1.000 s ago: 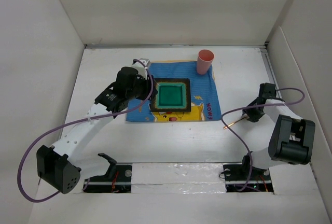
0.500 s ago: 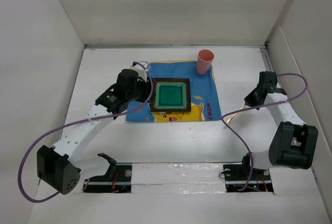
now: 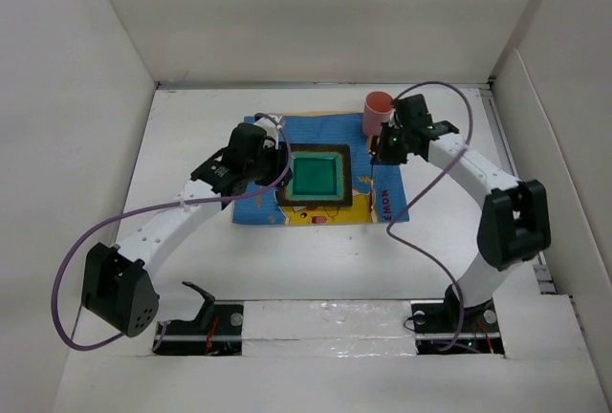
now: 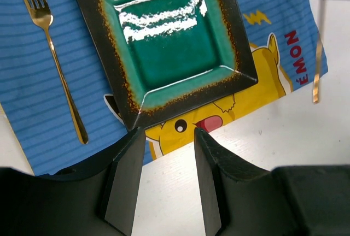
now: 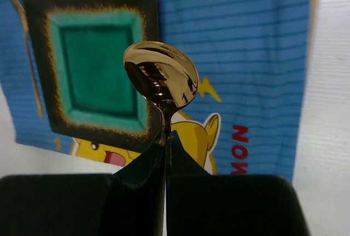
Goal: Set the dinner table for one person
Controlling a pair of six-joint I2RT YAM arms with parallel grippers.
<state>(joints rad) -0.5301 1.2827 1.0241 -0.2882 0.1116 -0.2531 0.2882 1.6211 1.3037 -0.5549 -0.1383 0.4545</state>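
Note:
On the white dinner table (image 3: 191,250) lies a blue cartoon placemat (image 3: 384,176) bearing a square green plate (image 3: 316,177) with a dark rim. My right gripper (image 3: 376,153) hangs above the placemat's right part, just right of the plate. It is shut on the neck of a gold spoon (image 5: 161,75), whose handle (image 4: 317,55) hangs straight down. My left gripper (image 4: 169,132) is open and empty above the plate's left rim. A gold fork (image 4: 54,50) lies on the cloth left of the plate (image 4: 164,39); the left arm hides the fork in the top view.
A pink cup (image 3: 377,112) stands upright at the placemat's far right corner, just behind the right wrist. White walls (image 3: 86,145) close in the table on the left, back and right. A silver tape strip (image 3: 325,319) runs along the near edge between the arm bases.
The right gripper shut on the spoon at the table's right side and swung it left and farther back, over the placemat beside the plate. The left gripper sank slightly, still open.

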